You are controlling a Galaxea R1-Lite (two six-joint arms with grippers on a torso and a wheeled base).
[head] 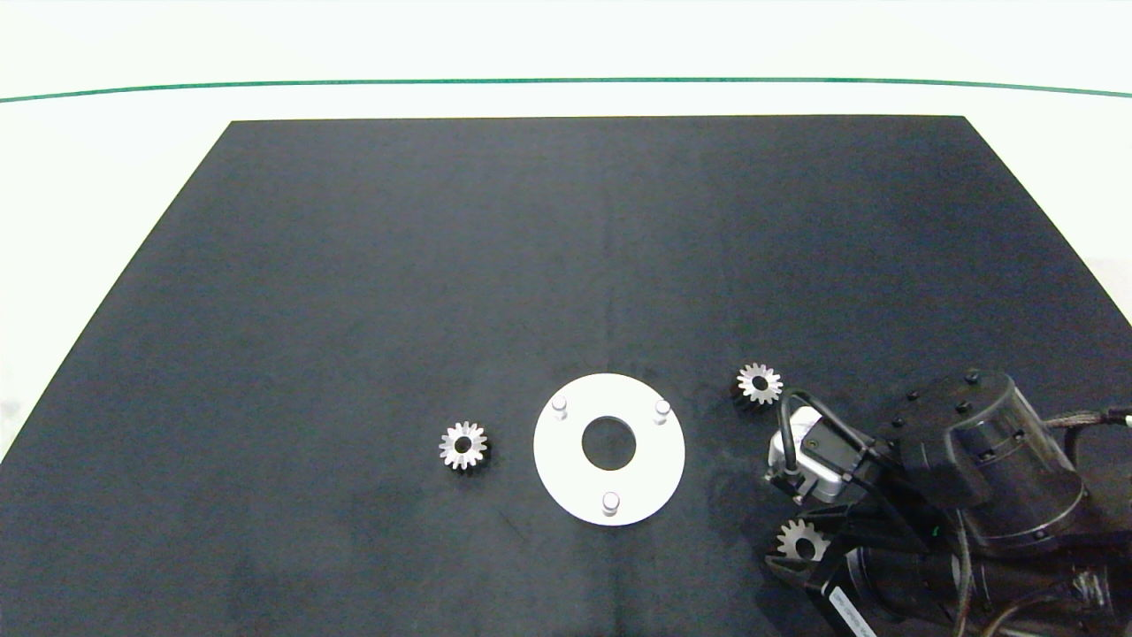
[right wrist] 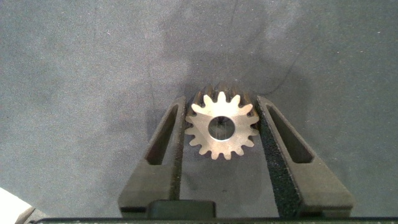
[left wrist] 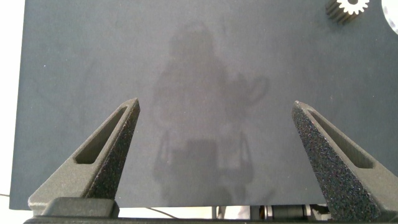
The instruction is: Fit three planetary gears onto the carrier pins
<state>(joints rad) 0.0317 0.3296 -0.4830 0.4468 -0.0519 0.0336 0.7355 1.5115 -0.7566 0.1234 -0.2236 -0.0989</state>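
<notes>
Nearest the robot, at the front right of the dark counter (head: 354,265), the right end effector (right wrist: 222,127) is down at the mat with its two fingers clenched on the teeth of one planetary gear (right wrist: 221,129), which lies flat between them. In the head view this gear (head: 802,540) peeks out from under the arm. The step in hand looks like the pick-up of the first gear, since no pin carries one yet.

A little farther off, the white disc (head: 566,478) lies flat, its three carrier pins (head: 610,502) standing bare in a triangle. A second gear (head: 462,445) rests just left of the disc, a third (head: 759,383) just right of it, near the right arm.

The left end effector (left wrist: 214,134) hangs released over bare mat, holding nothing, outside the head view.

The next move calls for lifting the gripped gear level, carrying it over a pin, likely the nearest one, and lining its centre hole up before lowering.
</notes>
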